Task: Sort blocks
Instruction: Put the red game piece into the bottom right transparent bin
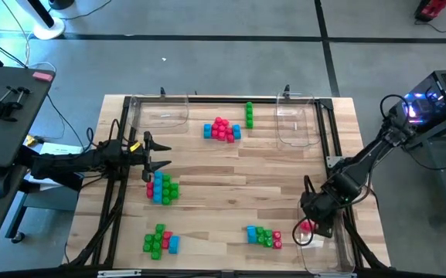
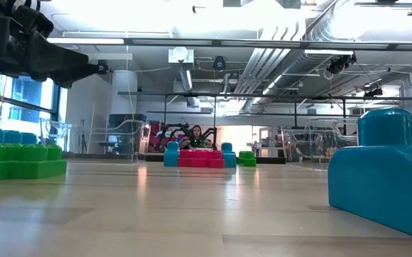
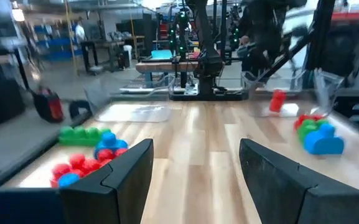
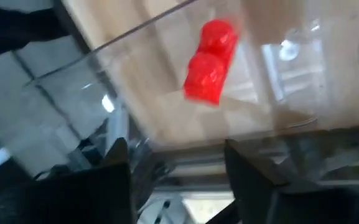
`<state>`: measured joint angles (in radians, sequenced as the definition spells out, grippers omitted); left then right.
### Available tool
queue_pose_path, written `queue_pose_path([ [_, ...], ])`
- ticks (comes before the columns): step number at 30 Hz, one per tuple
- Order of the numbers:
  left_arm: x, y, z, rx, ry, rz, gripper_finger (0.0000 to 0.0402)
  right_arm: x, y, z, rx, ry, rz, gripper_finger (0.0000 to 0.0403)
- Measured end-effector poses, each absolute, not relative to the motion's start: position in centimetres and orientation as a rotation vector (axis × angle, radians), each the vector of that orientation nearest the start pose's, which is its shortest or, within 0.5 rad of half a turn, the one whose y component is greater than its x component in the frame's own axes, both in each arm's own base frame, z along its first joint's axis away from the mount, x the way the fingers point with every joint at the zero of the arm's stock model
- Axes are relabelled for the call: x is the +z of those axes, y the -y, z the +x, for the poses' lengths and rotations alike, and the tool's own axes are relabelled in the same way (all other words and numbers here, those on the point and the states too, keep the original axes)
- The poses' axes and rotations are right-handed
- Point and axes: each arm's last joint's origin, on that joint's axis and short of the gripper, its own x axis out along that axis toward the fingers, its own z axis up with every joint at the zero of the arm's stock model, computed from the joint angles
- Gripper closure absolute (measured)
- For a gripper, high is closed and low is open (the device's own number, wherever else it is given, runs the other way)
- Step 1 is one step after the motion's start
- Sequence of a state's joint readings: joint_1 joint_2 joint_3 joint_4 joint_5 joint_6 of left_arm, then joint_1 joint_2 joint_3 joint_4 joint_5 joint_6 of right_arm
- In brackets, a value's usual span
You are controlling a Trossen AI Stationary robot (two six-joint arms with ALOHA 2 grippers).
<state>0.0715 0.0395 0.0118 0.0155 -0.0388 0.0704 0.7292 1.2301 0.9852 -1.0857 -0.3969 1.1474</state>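
Your right gripper point(image 1: 309, 230) is at the lower right of the high view over a clear tray point(image 1: 327, 259), fingers spread with nothing between them, and a red block point(image 4: 210, 61) lies apart from them inside the tray, so this looks like the drop-off step of sorting. Your left gripper point(image 1: 154, 154) waits with jaws spread at centre left, just above a mixed cluster point(image 1: 162, 188). Next, you likely need to lift the right arm clear and pick another red from the cluster point(image 1: 263, 235) beside it.
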Motion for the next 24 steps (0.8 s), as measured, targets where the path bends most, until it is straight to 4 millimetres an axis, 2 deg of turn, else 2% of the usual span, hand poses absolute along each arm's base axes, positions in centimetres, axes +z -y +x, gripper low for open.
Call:
queue_pose_path([
  [4,16.9,-0.9,9.9,0.124,0.009,0.206,0.0174,27.1,-15.0,14.7,0.131,-1.764,0.722,0.0223],
  [9,17.0,-0.9,9.9,0.124,0.013,0.204,0.0174,29.9,-16.1,16.4,0.293,-1.549,0.794,0.0229],
  [11,17.3,-0.8,9.9,0.108,0.059,0.090,0.0174,31.1,-16.2,17.3,0.297,-1.415,0.817,0.0239],
  [16,19.6,-0.7,9.6,0.021,0.315,-0.466,0.0174,32.9,-15.6,18.9,0.188,-1.136,0.830,0.0271],
  [21,21.6,-1.1,8.7,0.027,0.600,-0.803,0.0174,33.2,-14.8,20.4,0.123,-0.969,0.812,0.0285],
  [24,22.8,-1.2,8.4,-0.001,0.681,-0.869,0.0174,33.3,-14.1,21.3,0.105,-0.907,0.787,0.0286],
])
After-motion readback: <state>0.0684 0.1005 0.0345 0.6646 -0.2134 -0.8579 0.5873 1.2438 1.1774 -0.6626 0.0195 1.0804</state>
